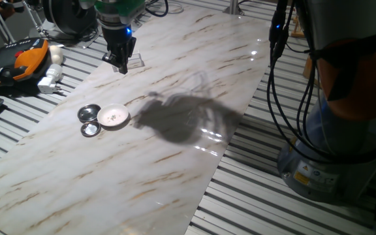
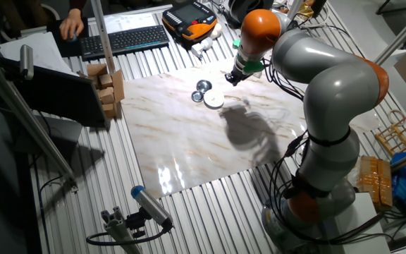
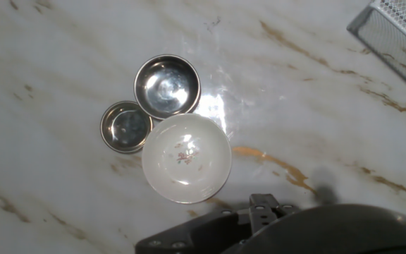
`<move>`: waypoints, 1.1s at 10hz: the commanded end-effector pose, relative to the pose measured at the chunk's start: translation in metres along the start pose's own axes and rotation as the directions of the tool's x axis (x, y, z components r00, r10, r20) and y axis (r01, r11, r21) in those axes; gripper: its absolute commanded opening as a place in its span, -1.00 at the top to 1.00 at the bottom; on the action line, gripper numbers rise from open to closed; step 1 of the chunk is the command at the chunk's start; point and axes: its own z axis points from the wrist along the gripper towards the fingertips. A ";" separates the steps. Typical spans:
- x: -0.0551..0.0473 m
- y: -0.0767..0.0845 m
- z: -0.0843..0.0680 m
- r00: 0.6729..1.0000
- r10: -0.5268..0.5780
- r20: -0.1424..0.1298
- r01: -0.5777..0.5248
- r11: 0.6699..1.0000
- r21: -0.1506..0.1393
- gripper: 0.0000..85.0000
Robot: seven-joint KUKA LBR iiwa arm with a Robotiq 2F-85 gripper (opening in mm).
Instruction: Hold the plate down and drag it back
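Observation:
The plate (image 1: pixel 113 117) is a small white dish with faint specks in its centre, lying flat on the marble board (image 1: pixel 175 163). It also shows in the other fixed view (image 2: pixel 213 100) and in the middle of the hand view (image 3: pixel 186 158). My gripper (image 1: pixel 121 65) hangs above the board well behind the plate and apart from it. Its dark fingers look pressed together with nothing between them. In the other fixed view the gripper (image 2: pixel 232 76) sits just beyond the plate. The hand view shows only the dark underside of the hand along its bottom edge.
Two shiny metal discs (image 3: pixel 166 86) (image 3: pixel 126 127) touch the plate's far-left side. A perforated metal object (image 3: pixel 393 32) lies at the top right of the hand view. An orange pendant (image 1: pixel 25 59) and a white plug (image 1: pixel 51 81) lie off the board. Cardboard boxes (image 2: pixel 108 88) stand beside it.

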 end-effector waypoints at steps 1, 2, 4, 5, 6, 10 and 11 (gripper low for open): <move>0.000 0.000 0.000 1.000 0.000 0.000 0.000 1.000 0.000 1.00; 0.000 0.001 0.000 1.000 0.000 0.000 0.000 1.000 0.000 1.00; -0.001 0.001 -0.001 1.000 0.001 0.000 -0.001 1.000 0.002 1.00; -0.001 0.002 -0.001 1.000 0.001 0.000 -0.001 1.000 0.003 1.00; -0.001 0.002 -0.001 1.000 0.001 0.000 -0.001 1.000 0.003 1.00; -0.002 0.002 -0.001 1.000 0.001 0.000 -0.001 1.000 0.005 1.00; -0.002 0.002 -0.001 1.000 0.001 0.000 -0.001 1.000 0.005 1.00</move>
